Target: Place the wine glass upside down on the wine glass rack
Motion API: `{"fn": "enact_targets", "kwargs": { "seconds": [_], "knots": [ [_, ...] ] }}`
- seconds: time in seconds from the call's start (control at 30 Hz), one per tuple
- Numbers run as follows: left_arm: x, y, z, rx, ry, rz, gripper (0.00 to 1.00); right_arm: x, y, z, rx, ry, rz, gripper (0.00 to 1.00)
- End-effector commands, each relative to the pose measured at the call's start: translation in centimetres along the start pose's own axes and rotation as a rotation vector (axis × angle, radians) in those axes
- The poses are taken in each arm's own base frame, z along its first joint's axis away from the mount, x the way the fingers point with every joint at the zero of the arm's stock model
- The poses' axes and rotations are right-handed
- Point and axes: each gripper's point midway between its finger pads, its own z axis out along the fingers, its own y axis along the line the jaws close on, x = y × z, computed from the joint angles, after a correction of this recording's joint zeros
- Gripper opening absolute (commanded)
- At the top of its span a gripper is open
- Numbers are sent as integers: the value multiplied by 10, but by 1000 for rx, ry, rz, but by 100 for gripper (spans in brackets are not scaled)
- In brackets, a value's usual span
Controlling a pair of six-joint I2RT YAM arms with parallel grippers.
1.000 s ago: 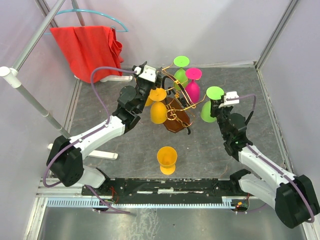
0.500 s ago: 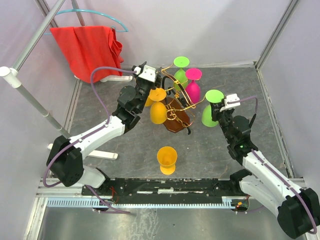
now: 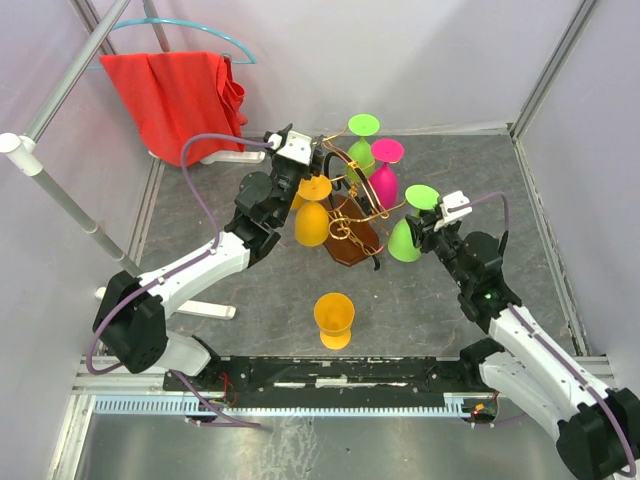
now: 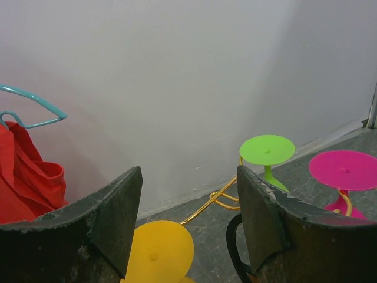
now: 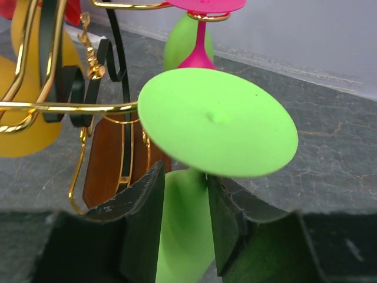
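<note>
My right gripper [image 3: 422, 230] is opening around a green wine glass [image 3: 408, 235], upside down with its foot [image 5: 218, 121] on top. The glass is just right of the wine glass rack [image 3: 352, 240], whose gold wire arm [image 5: 70, 107] ends at the foot's left edge. An orange glass [image 3: 312, 218], a pink glass [image 3: 385, 172] and another green glass [image 3: 362, 140] hang upside down on the rack. My left gripper [image 3: 312, 166] is open above the orange glass's foot [image 4: 156, 253], not touching it.
Another orange glass [image 3: 333, 318] stands upright on the table in front of the rack. A red cloth [image 3: 180, 90] hangs on a teal hanger at the back left, by a white pole stand [image 3: 60, 190]. Walls enclose the table.
My right gripper has carried the green glass to the left and nearer, up to the rack's right side. The left arm has not moved.
</note>
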Motion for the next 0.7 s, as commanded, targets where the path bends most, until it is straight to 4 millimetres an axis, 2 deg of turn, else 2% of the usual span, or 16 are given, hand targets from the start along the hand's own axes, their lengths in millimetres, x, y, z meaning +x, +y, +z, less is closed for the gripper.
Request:
{"fn": "enact_targets", "kwargs": {
  "seconds": [0.0, 0.17, 0.43, 0.67],
  "knots": [
    [-25, 13, 1, -41, -69, -14, 72, -24, 7, -16, -44, -18, -12, 46],
    [-23, 13, 0, -44, -61, -10, 73, -33, -1, -42, -6, 0, -29, 54],
    [-22, 17, -2, -55, -52, -7, 74, -45, -8, -80, 30, 46, -36, 59],
    [-24, 19, -4, -64, -48, -9, 75, -70, -13, -95, 54, 49, -39, 62]
  ]
}}
